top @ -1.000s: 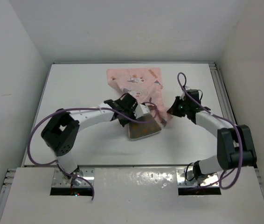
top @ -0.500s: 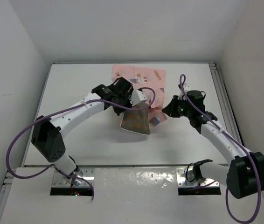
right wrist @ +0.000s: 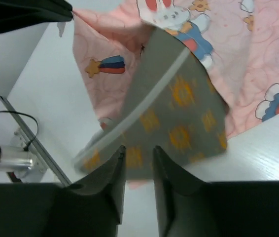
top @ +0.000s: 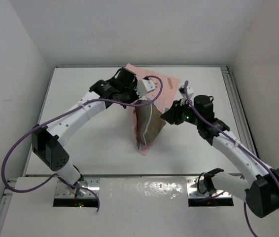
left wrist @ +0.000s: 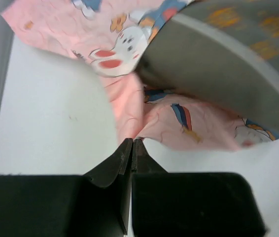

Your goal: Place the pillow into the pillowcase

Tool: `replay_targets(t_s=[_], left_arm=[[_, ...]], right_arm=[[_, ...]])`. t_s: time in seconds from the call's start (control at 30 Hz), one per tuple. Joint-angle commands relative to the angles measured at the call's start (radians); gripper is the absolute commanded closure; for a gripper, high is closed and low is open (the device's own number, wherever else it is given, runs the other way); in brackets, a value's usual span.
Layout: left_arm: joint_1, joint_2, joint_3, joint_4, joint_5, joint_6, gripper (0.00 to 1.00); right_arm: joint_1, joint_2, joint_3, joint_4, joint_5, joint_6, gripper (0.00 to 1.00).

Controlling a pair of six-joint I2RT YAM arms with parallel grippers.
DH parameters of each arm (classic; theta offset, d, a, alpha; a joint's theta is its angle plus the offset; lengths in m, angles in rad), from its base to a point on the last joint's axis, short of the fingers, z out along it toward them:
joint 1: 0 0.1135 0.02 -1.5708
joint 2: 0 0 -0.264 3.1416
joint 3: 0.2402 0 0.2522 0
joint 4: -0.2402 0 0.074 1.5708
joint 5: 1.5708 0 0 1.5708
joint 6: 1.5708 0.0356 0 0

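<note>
The olive-brown pillow (top: 148, 127) with orange dots stands tilted on one edge at mid-table, its top inside the raised pink pillowcase (top: 166, 86). My left gripper (top: 140, 96) is shut on the pillowcase's edge and holds it up over the pillow. In the left wrist view the jaws (left wrist: 132, 141) pinch pink cloth (left wrist: 124, 94), with the pillow (left wrist: 228, 64) at upper right. My right gripper (top: 168, 116) is at the pillow's right side. In the right wrist view its jaws (right wrist: 139, 148) stand a little apart in front of the pillow's lower edge (right wrist: 184, 113), clamping nothing that I can see. The pillowcase (right wrist: 105, 54) lies behind.
The white table (top: 80, 98) is boxed in by white walls on the left, back and right. A metal rail (top: 230, 89) runs along its right edge. A metal mount and cable (right wrist: 16, 158) show near the table's front edge.
My left gripper has lifted the pillowcase edge up and toward the back. The pillow has tipped from lying flat to standing on edge. My right gripper has moved left to the pillow.
</note>
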Motion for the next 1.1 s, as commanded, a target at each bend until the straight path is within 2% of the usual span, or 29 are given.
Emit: replay_targets(t_s=[0.0,0.07,0.13,0.17,0.2,0.23,0.4,0.47,0.53,0.57,0.6,0.63,0.7,0.83,1.07], left_arm=[[0.010,-0.008,-0.057,0.070,-0.031,0.005,1.00],[0.010,-0.004,-0.073,0.081,-0.023,-0.004,1.00],[0.010,-0.008,-0.080,0.082,-0.008,-0.012,1.00],[0.008,-0.011,-0.082,0.082,0.004,-0.015,1.00],[0.005,-0.014,-0.090,0.082,0.012,-0.021,1.00],[0.005,-0.020,-0.093,0.081,0.013,-0.023,1.00],[-0.006,-0.039,-0.114,0.075,0.027,-0.043,1.00],[-0.012,-0.037,-0.107,0.064,0.079,-0.050,1.00],[-0.018,-0.037,-0.087,0.050,0.130,-0.047,1.00],[-0.024,-0.034,-0.078,0.044,0.151,-0.046,1.00],[-0.029,-0.028,-0.068,0.039,0.170,-0.046,1.00],[-0.032,-0.024,-0.047,0.030,0.211,-0.044,1.00],[-0.041,-0.010,-0.019,0.018,0.260,-0.043,1.00],[-0.041,0.021,0.067,-0.023,0.389,-0.043,1.00],[-0.041,0.061,0.222,-0.097,0.541,-0.004,1.00]], right_arm=[[0.045,0.046,0.005,0.052,0.047,-0.053,0.69],[0.052,0.104,0.037,0.069,0.081,-0.059,0.37],[0.056,0.161,0.060,0.076,0.084,-0.043,0.24],[0.059,0.228,0.088,0.072,0.081,-0.038,0.11],[0.068,0.259,0.100,0.064,0.084,-0.033,0.05],[0.074,0.291,0.114,0.040,0.088,-0.027,0.01],[0.119,0.422,0.137,0.033,0.238,-0.001,0.01],[0.122,0.437,0.137,0.035,0.280,0.016,0.02],[0.127,0.453,0.134,0.052,0.291,0.019,0.12],[0.128,0.459,0.137,0.065,0.282,0.020,0.20],[0.131,0.474,0.140,0.067,0.270,0.023,0.46],[0.133,0.482,0.151,0.069,0.248,0.028,0.61],[0.147,0.487,0.162,0.079,0.240,0.043,1.00],[0.148,0.427,0.155,0.180,0.181,0.092,1.00],[0.168,0.232,0.151,0.461,0.312,0.168,1.00]])
